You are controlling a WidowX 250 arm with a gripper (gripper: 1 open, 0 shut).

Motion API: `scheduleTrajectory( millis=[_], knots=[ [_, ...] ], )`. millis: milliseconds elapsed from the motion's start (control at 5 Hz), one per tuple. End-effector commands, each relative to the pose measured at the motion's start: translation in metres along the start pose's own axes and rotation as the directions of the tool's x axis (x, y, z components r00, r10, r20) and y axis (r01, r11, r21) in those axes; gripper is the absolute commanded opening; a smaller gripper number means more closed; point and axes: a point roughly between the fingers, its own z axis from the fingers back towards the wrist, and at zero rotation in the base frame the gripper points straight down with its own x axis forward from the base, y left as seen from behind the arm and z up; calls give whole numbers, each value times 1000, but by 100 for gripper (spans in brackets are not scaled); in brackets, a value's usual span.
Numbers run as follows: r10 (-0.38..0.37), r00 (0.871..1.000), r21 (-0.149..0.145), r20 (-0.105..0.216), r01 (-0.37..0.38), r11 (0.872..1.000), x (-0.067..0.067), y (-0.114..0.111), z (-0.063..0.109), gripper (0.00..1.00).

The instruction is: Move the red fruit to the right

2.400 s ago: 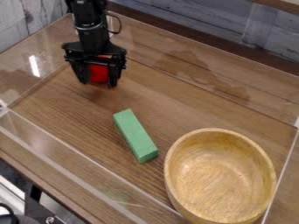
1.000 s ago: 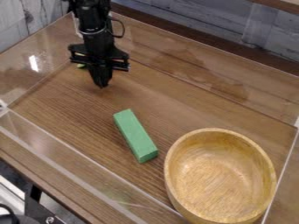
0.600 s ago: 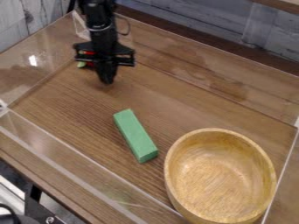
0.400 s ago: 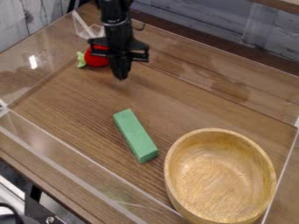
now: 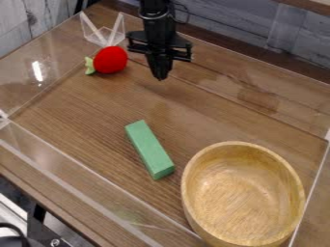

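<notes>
I see the black end effector (image 5: 158,69) pointing straight down, fingers pressed together, pinching nothing. It hangs over the wooden tabletop (image 5: 245,111) in the back half of the workspace.

The small round red fruit with green leafy stem (image 5: 108,61) sits on the tabletop just left of the end effector, apart from it, not held. Close behind the fruit is the back-left corner of the clear plastic wall (image 5: 52,39); little room there.

To the right of the end effector the wood is bare all the way toward the back-right edge, plenty of free room.

The green rectangular block (image 5: 150,149) lies flat, mid-tabletop, nearer me, well apart from the fruit. The round wooden bowl (image 5: 242,198) fills the front-right corner, its rim running off the bottom edge of frame. Block and bowl sit near each other, not touching.

The front clear wall runs diagonally along the lower left.
</notes>
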Motion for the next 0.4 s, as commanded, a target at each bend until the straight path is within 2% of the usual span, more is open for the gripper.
scheduleTrajectory(
  millis=[0, 200],
  knots=[
    [23, 997, 15, 75, -24, 1000, 17, 2, 25, 0],
    [65, 994, 25, 89, -68, 997, 21, 8, 33, 0]
  ],
)
